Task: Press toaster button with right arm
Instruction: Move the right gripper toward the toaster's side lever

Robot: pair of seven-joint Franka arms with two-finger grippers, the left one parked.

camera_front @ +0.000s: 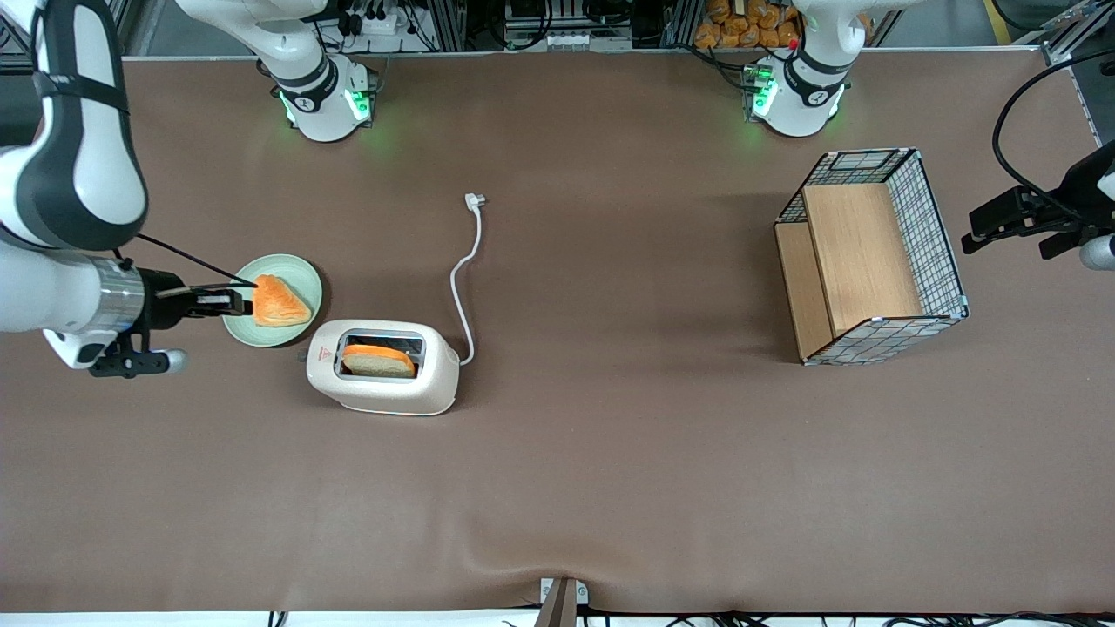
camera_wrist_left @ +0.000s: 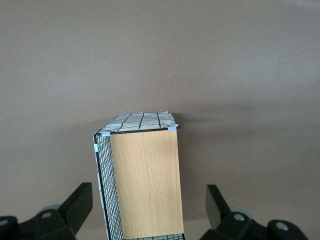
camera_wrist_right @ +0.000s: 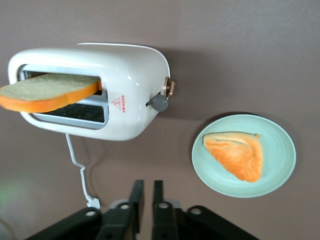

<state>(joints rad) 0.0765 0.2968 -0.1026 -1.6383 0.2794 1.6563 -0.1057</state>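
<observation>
The cream-white toaster (camera_front: 383, 379) (camera_wrist_right: 127, 75) stands on the brown table with a slice of bread (camera_front: 377, 360) (camera_wrist_right: 47, 91) in its slot. The grey toaster button (camera_wrist_right: 160, 103) sticks out of the narrow end by the red mark, facing the working arm's end of the table. The right arm (camera_front: 61, 200) reaches down from that end. Its black gripper (camera_front: 242, 302) (camera_wrist_right: 148, 184) is shut with nothing in it. It hovers over the rim of the green plate, apart from the button and a little farther from the front camera than it.
A green plate (camera_front: 300, 274) (camera_wrist_right: 280, 170) with an orange pastry wedge (camera_front: 279, 302) (camera_wrist_right: 237, 152) lies beside the toaster's button end. The white cord (camera_front: 462, 287) runs from the toaster to its plug (camera_front: 474, 201). A wire-and-wood basket (camera_front: 871, 257) (camera_wrist_left: 145, 180) stands toward the parked arm's end.
</observation>
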